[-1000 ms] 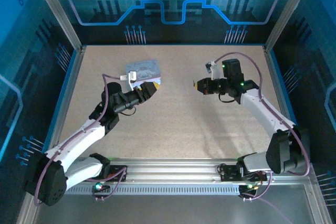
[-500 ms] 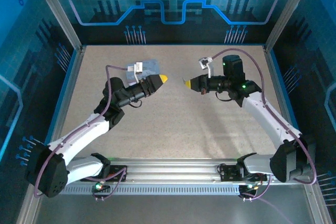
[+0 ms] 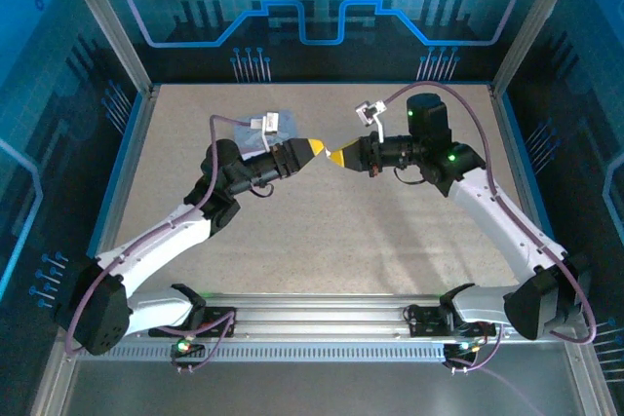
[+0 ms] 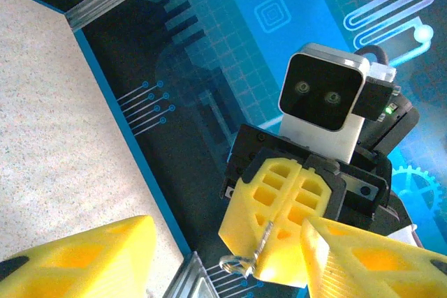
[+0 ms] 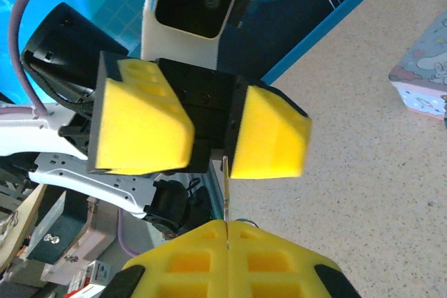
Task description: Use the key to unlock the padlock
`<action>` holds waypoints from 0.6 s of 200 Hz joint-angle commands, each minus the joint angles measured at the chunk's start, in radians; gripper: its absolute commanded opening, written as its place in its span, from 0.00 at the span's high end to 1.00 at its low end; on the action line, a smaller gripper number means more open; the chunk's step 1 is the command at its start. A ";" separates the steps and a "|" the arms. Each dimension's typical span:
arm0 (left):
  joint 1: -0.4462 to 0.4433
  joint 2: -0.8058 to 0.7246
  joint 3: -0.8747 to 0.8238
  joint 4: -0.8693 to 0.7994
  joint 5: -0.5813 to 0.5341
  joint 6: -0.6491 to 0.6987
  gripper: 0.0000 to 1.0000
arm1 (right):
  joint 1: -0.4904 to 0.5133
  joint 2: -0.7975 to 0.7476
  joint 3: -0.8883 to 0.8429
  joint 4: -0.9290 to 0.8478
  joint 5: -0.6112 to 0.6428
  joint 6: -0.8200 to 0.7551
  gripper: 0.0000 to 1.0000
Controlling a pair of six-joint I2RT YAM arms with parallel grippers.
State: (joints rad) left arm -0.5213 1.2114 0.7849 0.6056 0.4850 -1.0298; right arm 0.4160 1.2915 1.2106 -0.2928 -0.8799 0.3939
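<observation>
Key up off the table, clamped in my right gripper's closed fingers, poking between my left gripper's spread fingers, tips nearly meeting mid-air near tin. Padlock not yet unlocked, I'd judge.

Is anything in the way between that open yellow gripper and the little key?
Nothing visible. The key sticks out of the shut right gripper, pointing toward the gap between the fingers of the open left gripper.
</observation>
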 commanded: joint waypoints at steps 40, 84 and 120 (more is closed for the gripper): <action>-0.011 0.010 0.042 0.040 0.023 0.016 0.50 | 0.035 0.037 0.054 -0.043 -0.037 -0.034 1.00; -0.011 0.011 0.041 0.044 0.024 0.015 0.62 | 0.037 0.048 0.061 -0.049 -0.029 -0.037 1.00; -0.011 0.013 0.040 0.044 0.022 0.015 0.72 | 0.038 0.049 0.060 -0.049 -0.029 -0.036 1.00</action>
State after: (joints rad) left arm -0.5232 1.2182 0.7959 0.6163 0.4889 -1.0225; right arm 0.4397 1.3312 1.2392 -0.3252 -0.8944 0.3733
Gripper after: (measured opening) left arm 0.306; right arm 0.051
